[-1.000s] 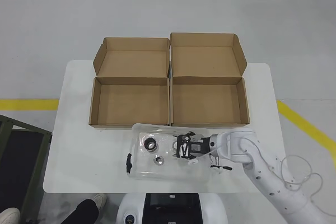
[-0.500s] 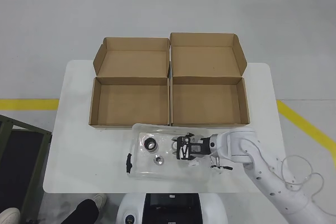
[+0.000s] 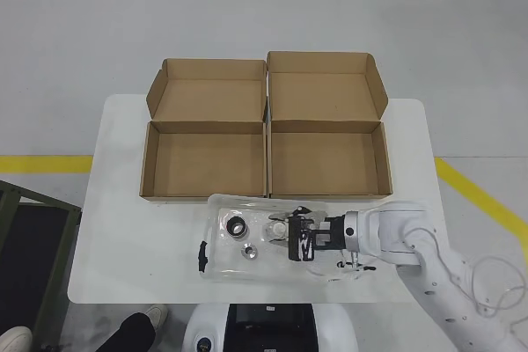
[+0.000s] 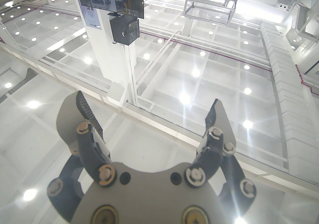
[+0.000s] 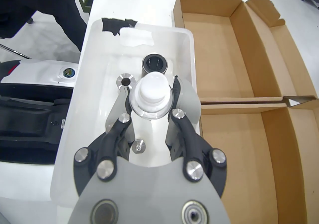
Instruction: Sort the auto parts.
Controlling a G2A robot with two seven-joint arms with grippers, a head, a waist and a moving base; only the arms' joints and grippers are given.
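In the right wrist view my right gripper (image 5: 152, 88) is shut on a white stepped plastic part (image 5: 150, 96), held above the clear plastic bin (image 5: 192, 60). The top view shows that gripper (image 3: 290, 236) over the bin's (image 3: 224, 268) right half, with the white part (image 3: 277, 231) at its tips. In the bin lie a black cylindrical bearing (image 5: 154, 64) (image 3: 237, 227), a small slotted metal collet (image 5: 125, 81) (image 3: 249, 253) and a small metal piece (image 5: 138, 145) under the gripper. My left gripper (image 4: 148, 100) points up at the ceiling, open and holding nothing.
Two open cardboard boxes stand side by side behind the bin, the left box (image 3: 204, 163) and the right box (image 3: 326, 163), both with nothing inside. Black tape (image 3: 201, 255) marks the bin's left end. The white table (image 3: 123, 229) has free room left of the bin.
My right gripper has risen and drawn back to the right with the white part in it. The bearing and the collet have stayed in place.
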